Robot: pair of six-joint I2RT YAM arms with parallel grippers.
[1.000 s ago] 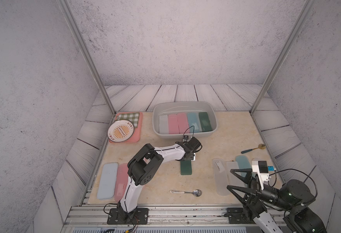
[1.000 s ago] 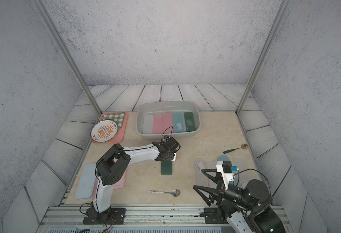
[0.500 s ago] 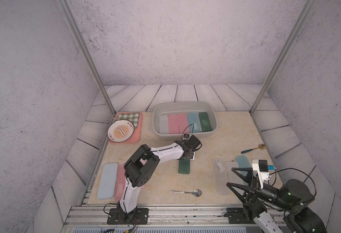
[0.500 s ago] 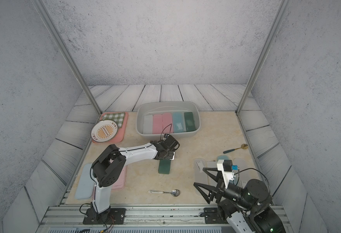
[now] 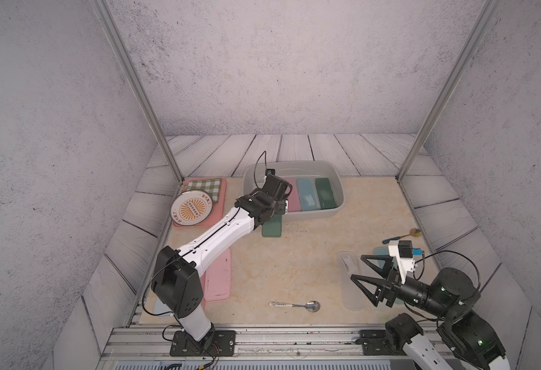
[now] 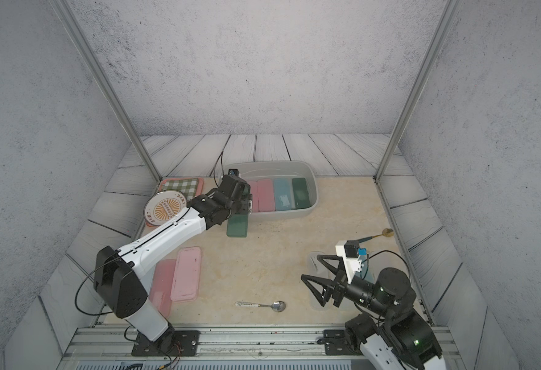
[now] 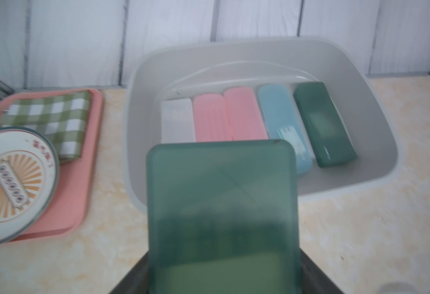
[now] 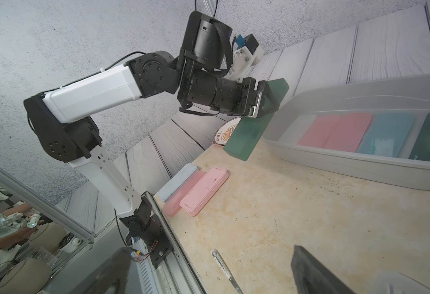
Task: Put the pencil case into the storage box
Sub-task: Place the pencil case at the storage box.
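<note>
While the storage box (image 5: 314, 214) sits at the bench's far edge, five cases lie side by side on its floor: a whitish case (image 7: 177, 122), two pink cases (image 7: 210, 117), a light blue case (image 7: 280, 119) and a dark green case (image 7: 323, 122). At the far left corner a pink tray (image 7: 63, 211) carries a green checked cloth (image 7: 51, 119) and a round plate (image 7: 10, 183).

The left pincer (image 8: 268, 100) pinches the pencil case (image 8: 247, 137), a second dark green one. It hangs tilted and clear of the bench, its upper end at the box's near left corner and not inside. The right pincer (image 5: 357, 266) is spread wide, hovering near the near right corner.

A second ago the pencil case lay flat mid-bench under the left pincer; it is now lifted and carried toward the box. The box's contents and the right arm are unchanged.
</note>
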